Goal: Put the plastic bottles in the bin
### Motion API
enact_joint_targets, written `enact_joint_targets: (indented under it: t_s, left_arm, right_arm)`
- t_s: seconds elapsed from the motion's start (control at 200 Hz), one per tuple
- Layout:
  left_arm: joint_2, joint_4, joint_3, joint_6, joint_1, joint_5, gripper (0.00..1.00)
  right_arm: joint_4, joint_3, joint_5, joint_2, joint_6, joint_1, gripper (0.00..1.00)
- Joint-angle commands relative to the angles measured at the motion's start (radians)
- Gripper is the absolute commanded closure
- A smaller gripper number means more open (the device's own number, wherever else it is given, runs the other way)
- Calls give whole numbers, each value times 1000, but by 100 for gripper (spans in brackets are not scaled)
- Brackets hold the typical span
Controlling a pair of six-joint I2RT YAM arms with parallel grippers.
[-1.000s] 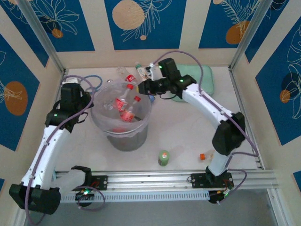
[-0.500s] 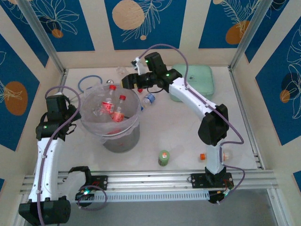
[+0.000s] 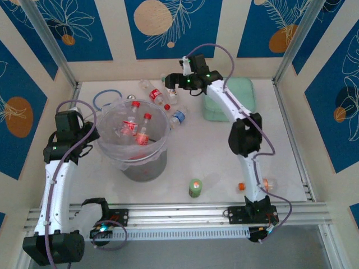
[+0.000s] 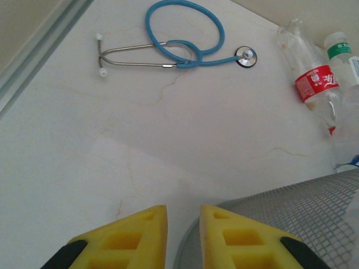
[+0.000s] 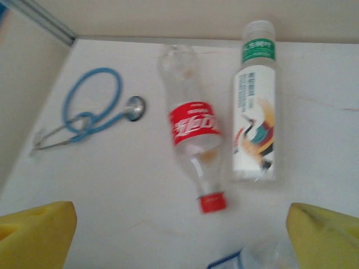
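Top external view: I am watching the bin sitting left of centre on the table, with at least two red-capped bottles lying inside it. The right gripper is hovering at the far side over a cluster of plastic bottles by the back wall, and I judge it is lining up a pick there. The left gripper is sitting against the bin's left side, probably to steady it. A green-labelled bottle is standing upright near the front rail. An orange-capped bottle is lying to its right, and both are well apart from the bin.

Left wrist view: the left gripper's yellow fingers are resting nearly together with the bin's rim visible between them, just beside the bin's grey wall. I cannot tell whether they are pinching the liner. A blue stethoscope is lying beyond.

Right wrist view: the yellow fingers are standing wide apart and empty. A red-labelled bottle is lying ahead with its cap toward me, and a white bottle with a white cap is lying just beside it.

The tabletop is showing pale with faint marble veins. Beige walls with blue leaf-patterned panels and aluminium posts are enclosing it.
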Motion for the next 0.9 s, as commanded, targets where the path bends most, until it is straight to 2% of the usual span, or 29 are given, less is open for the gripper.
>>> enact_joint_targets:
  t_s: [0.0, 0.12, 0.36, 0.48, 0.72, 0.775, 0.896]
  left_arm:
    - [2, 8, -15, -7, 8, 63, 77]
    - [12, 24, -14, -11, 7, 112, 77]
    - [26, 55, -33, -30, 4, 161, 77]
    - [37, 87, -50, -49, -3, 177, 77]
    - [81, 141, -54, -88, -48, 188, 78]
    - [88, 150, -52, -96, -65, 182, 78]
    - [105, 175, -54, -116, -99, 176, 77]
  right_arm:
    - [-184, 209, 68, 163, -48, 8, 1]
    - [-218, 352, 89, 293, -51, 20, 0]
    - [-176, 321, 87, 347, -27, 22, 2]
    - [-168, 307, 91, 349, -23, 21, 11]
    - [-142, 303, 88, 349, -25, 5, 36]
    - [-146, 306, 90, 346, -27, 4, 46]
    - [-152, 302, 98, 312, -46, 2, 49]
